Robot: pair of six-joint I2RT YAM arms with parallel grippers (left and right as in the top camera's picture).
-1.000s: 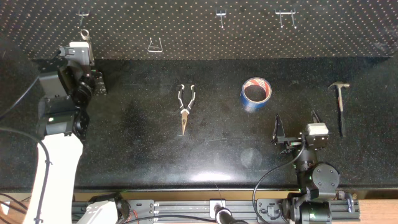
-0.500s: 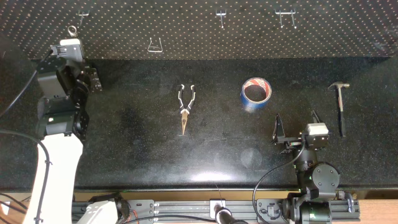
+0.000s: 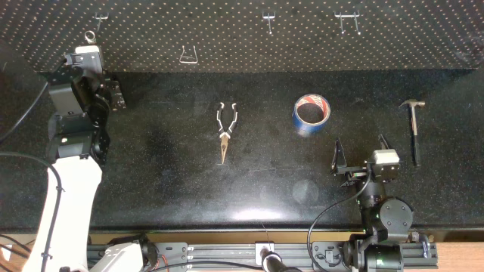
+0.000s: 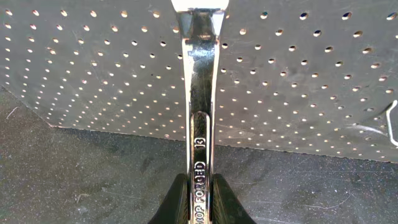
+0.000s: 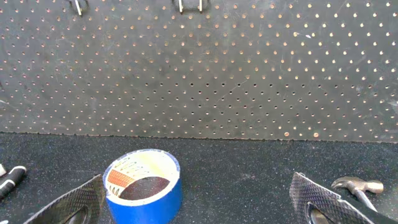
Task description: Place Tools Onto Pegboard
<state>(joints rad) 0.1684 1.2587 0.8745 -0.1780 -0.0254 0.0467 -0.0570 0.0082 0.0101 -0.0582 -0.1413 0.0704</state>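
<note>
Overhead, black speckled worktop [image 3: 166, 174] below grey pegboard [image 3: 227, 30]; left pincer [image 4: 200, 190] tight on wrench [image 4: 200, 93], right pincer [image 3: 360, 147] wide.

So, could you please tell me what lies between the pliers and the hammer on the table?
The tape, apart from both the pliers and the hammer; the rest of that stretch of table is bare, as the top view shows.

A black, speckled worktop [image 3: 166, 151] with faint pale scuffs runs back to a dark pegboard [image 3: 227, 30] standing along its far edge, while a wood strip [image 3: 457, 257] and a metal rail [image 3: 219, 253] line its near edge.
</note>
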